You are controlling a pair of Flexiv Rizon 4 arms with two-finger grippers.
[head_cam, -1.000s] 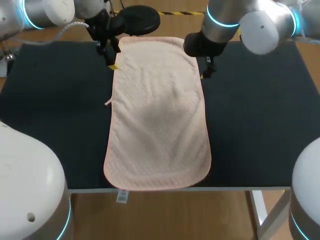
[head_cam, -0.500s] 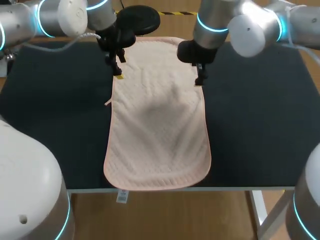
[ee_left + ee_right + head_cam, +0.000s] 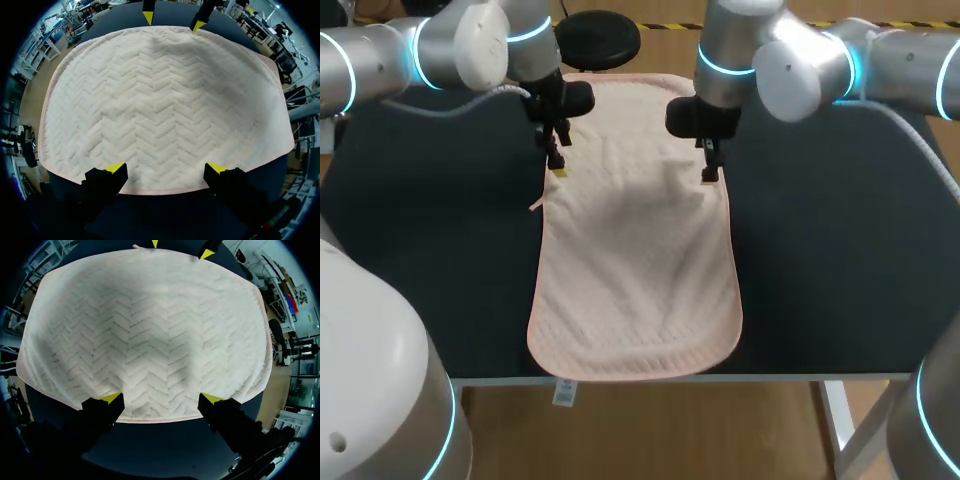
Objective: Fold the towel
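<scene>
1. Shows pale pink towel (image 3: 638, 250) spread flat down the middle of the dark table (image 3: 840, 250), near end reaching the front edge.
2. Places left gripper (image 3: 558, 168) at the towel's left edge, toward the far end, fingers wide apart, gripping nothing.
3. Sets right gripper (image 3: 709, 176) at the opposite edge, equally spread and empty.

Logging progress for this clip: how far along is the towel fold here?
Nothing folded yet: the towel lies flat on the table. In hand: left gripper and right gripper, both open, sit at its opposite long edges. Grasping and folding remain.
</scene>
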